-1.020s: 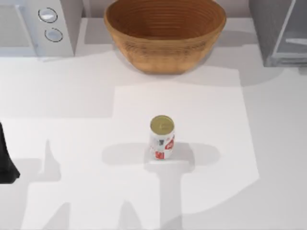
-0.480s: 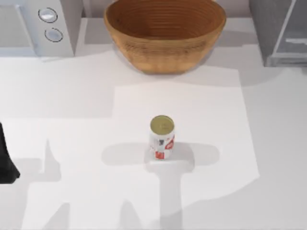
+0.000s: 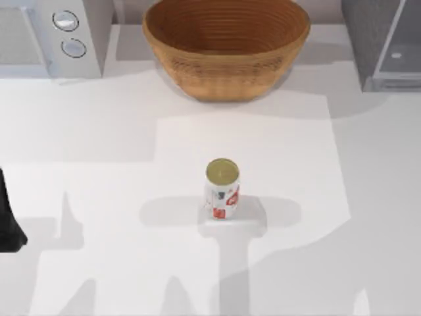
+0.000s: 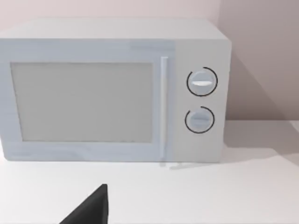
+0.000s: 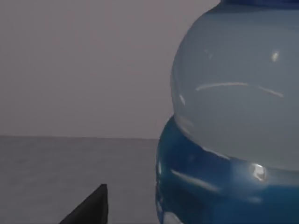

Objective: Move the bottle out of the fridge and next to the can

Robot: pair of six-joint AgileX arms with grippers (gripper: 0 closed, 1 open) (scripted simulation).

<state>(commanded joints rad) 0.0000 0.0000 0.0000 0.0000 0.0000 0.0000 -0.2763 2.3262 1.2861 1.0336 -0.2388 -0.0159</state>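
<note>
The bottle (image 5: 233, 116) looms very close in the right wrist view, with a clear rounded shoulder above a blue label band and dull grey surfaces behind it. A dark part of my right gripper (image 5: 88, 210) sits just beside it. The fridge (image 3: 378, 46) is the grey cabinet at the back right corner of the table, with a paler panel. The can (image 3: 222, 189) stands upright in the middle of the table, white with red marks and a gold top. My left gripper (image 3: 8, 227) is parked at the left edge.
A large wicker basket (image 3: 227, 46) stands at the back centre. A white microwave (image 3: 46, 36) with two round knobs fills the back left corner and faces the left wrist camera (image 4: 112, 88). Bare table surrounds the can on every side.
In the top view the pale streak on the fridge panel has shrunk to a small spot. The arm shadows at the table's lower right have shifted. The can and left arm stay put.
</note>
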